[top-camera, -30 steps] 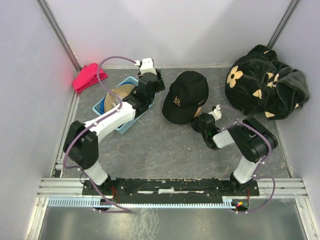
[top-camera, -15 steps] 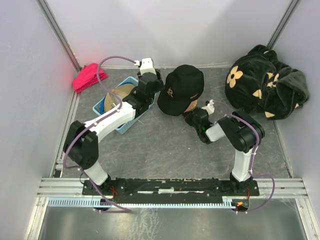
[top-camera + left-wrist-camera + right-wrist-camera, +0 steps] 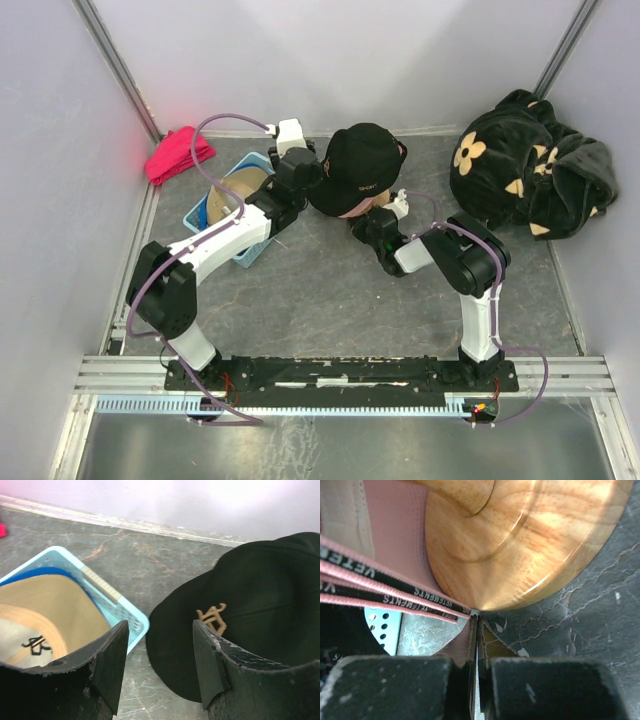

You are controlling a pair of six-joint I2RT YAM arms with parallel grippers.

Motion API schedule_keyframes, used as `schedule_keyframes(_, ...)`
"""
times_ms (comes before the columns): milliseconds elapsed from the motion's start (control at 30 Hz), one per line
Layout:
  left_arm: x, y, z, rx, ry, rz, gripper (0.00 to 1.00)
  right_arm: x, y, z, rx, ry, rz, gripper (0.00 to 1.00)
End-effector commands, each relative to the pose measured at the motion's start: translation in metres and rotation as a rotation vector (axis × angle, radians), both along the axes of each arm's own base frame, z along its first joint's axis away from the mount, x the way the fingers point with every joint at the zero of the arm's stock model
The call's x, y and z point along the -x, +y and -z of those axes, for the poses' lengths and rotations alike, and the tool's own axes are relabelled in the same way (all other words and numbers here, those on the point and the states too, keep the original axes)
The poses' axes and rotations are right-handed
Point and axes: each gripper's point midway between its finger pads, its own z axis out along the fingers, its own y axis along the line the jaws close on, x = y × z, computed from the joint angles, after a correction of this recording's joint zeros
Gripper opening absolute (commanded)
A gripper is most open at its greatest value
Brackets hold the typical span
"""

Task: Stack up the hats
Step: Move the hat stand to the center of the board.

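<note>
The left gripper (image 3: 160, 640) hangs half open and empty between the black hat (image 3: 360, 160), upper centre, and the tan hat (image 3: 45, 605) in the basket (image 3: 127, 615), upper left. The right gripper (image 3: 476, 626) is pinched tight on the edge of the pink hat (image 3: 395, 535) under the black one.

The left arm (image 3: 225, 240) is stretched from its base forward and to the right, and the left gripper (image 3: 300, 178) is held with its fingers (image 3: 112, 660) parted and nothing clamped between them. The right arm (image 3: 475, 290) is raised from its base, folded sharply at the elbow and reached to the left, with the wrist kept low. The right gripper (image 3: 372, 226) is pointed towards the left gripper, and its fingers (image 3: 395, 685) are pressed together on a thin edge of the pink hat (image 3: 360, 160).
</note>
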Motion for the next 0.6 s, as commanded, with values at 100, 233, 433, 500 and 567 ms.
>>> schedule_keyframes(100, 0.012, 0.053, -0.009, -0.042, -0.012, -0.187, 0.64, 0.022, -0.001, 0.014, 0.096, 0.038, -0.054, 0.05)
schedule_keyframes(233, 0.015, 0.078, -0.004, -0.002, 0.012, -0.267, 0.65, 0.040, -0.008, 0.014, 0.101, 0.038, -0.065, 0.09)
schedule_keyframes(433, 0.025, 0.111, 0.002, 0.037, 0.035, -0.377, 0.70, 0.072, -0.003, 0.002, 0.130, 0.032, -0.128, 0.18)
schedule_keyframes(500, 0.027, 0.117, -0.003, 0.046, 0.030, -0.394, 0.70, 0.087, 0.005, -0.008, 0.172, 0.019, -0.180, 0.21)
schedule_keyframes(567, 0.030, 0.121, -0.011, 0.057, 0.015, -0.404, 0.71, 0.102, 0.015, -0.025, 0.231, -0.020, -0.247, 0.26)
